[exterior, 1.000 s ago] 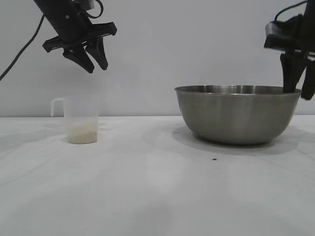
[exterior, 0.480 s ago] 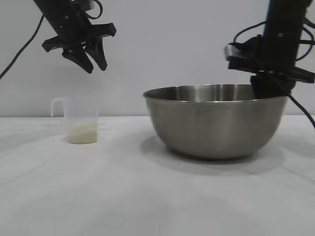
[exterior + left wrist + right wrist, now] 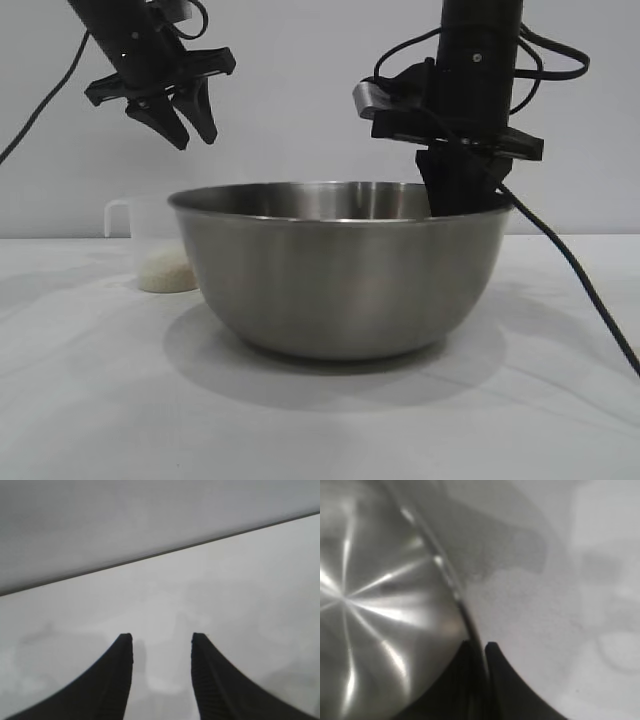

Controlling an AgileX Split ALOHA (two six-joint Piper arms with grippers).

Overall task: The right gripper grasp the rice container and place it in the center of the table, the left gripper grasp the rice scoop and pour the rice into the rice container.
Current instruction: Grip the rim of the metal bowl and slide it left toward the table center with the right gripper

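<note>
Exterior view: the rice container (image 3: 345, 270) was seen on the table (image 3: 90, 400), near the middle. The rice scoop (image 3: 150, 245) was seen just behind the container's left side, partly hidden by it, with the rice (image 3: 165, 270) low inside. The left gripper (image 3: 185, 118) was held high above the scoop, its fingers a little apart and nothing between them. The right gripper (image 3: 455, 195) was pointed down at the container's far right rim.

Left wrist view: only bare table was seen between the two spread fingertips (image 3: 122, 652). No scoop or container was shown.

Right wrist view: the container's rim (image 3: 455, 597) was seen running between the two fingers (image 3: 492, 652), which were set very close on either side of it. It could not be told whether the rim was clamped or let go. This was hidden in the exterior view.

For a good finish, the container should be let go gently and the gripper lifted straight up, so the container is not dragged.
</note>
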